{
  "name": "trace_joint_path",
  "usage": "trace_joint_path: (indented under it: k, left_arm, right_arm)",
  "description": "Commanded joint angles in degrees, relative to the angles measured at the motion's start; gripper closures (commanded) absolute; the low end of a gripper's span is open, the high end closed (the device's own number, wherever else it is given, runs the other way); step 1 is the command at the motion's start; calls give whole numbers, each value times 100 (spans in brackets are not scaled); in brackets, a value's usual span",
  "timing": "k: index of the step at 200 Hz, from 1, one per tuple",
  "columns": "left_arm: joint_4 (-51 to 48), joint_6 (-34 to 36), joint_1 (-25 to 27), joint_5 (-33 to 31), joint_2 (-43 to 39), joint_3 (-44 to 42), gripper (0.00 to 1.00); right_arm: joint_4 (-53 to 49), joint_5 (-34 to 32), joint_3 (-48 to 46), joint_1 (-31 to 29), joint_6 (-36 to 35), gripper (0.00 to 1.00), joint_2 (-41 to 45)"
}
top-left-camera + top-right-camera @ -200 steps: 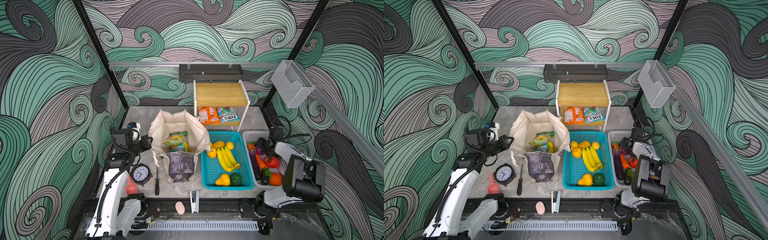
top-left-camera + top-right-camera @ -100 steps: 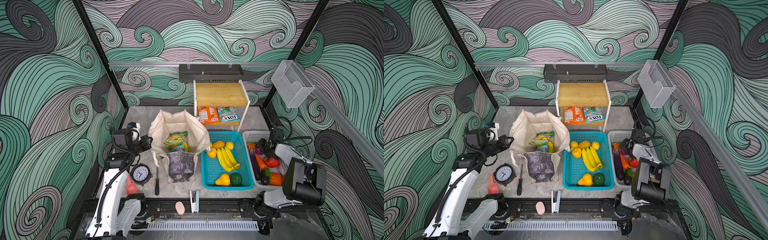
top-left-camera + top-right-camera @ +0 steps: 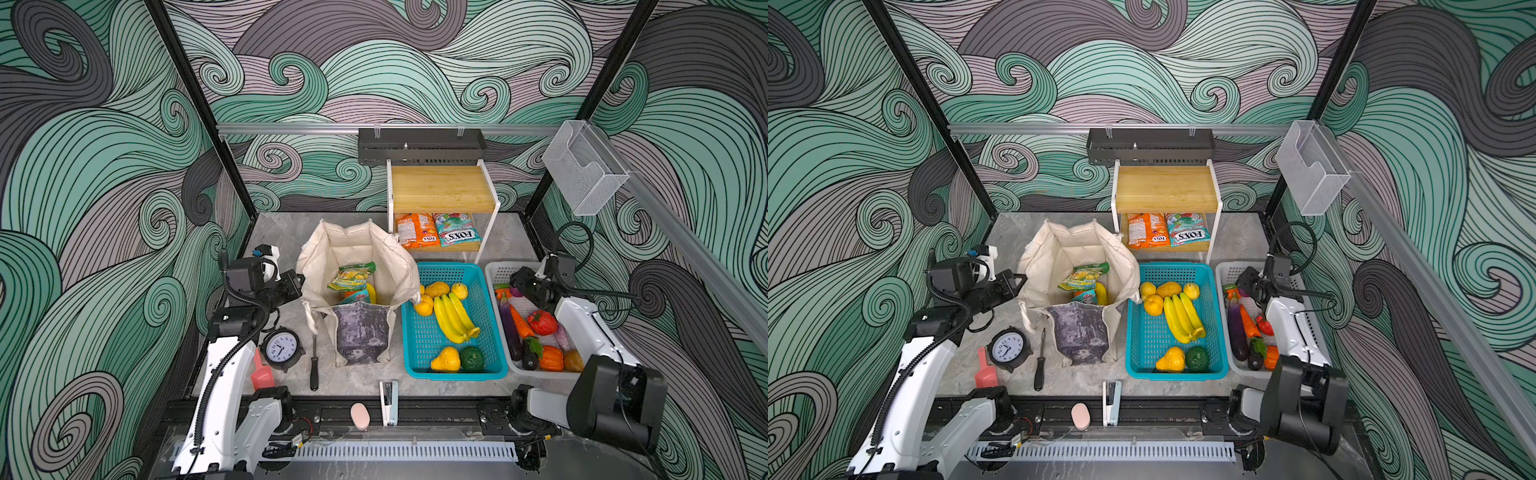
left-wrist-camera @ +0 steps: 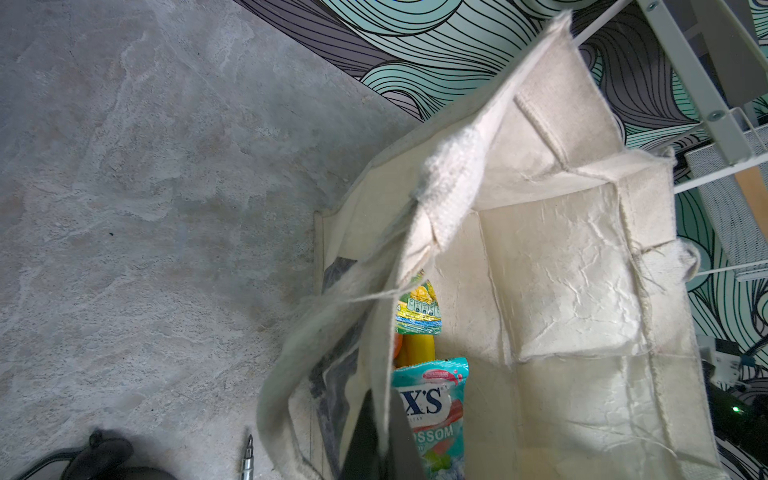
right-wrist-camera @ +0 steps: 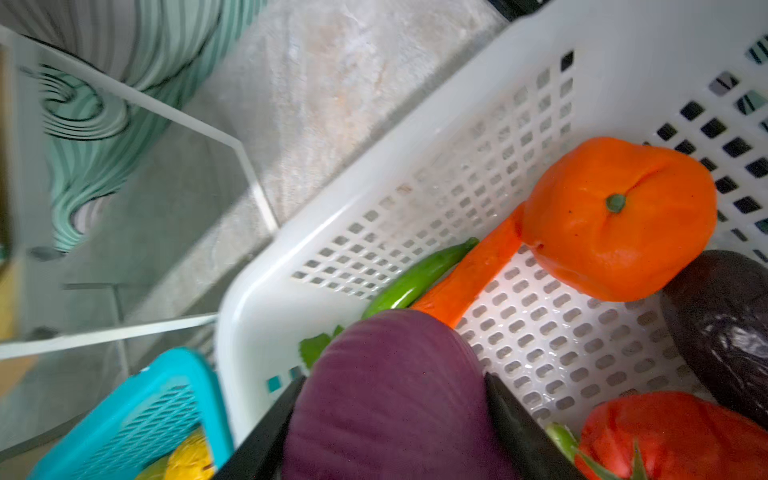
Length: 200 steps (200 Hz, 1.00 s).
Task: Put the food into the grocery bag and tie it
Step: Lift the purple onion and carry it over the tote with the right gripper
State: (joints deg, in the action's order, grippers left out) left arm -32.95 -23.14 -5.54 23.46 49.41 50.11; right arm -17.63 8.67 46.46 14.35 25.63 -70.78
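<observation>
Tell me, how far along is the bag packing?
Done: a yellow-green packet, a teal packet and a banana lie in the grocery bag. In hand: the left gripper pinches the bag's side, and the right gripper is closed on a purple onion in the white basket. Left: the fruit in the teal basket, the other vegetables, two shelf packets, and tying the loose handles.
</observation>
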Motion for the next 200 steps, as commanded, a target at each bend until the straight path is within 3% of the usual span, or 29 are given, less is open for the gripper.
trace_joint_path:
  k: [1,49,91,200]
  left_arm:
    - [50,-18,-69,96,11,-26,100]
    - [87,-24,-113,150,-3,-45,100]
    - [122,-44,-145,183,-2,-71,100]
    - [215,-86,-158,220,-79,-128,100]
  right_arm:
    - [162,633,-89,-46,288,44,437]
    - [116,1114,91,-548,626,44,1275]
    - [-26,890,528,-1625,895,44,1646]
    - [70,-598,2176,-5077,677,43,412]
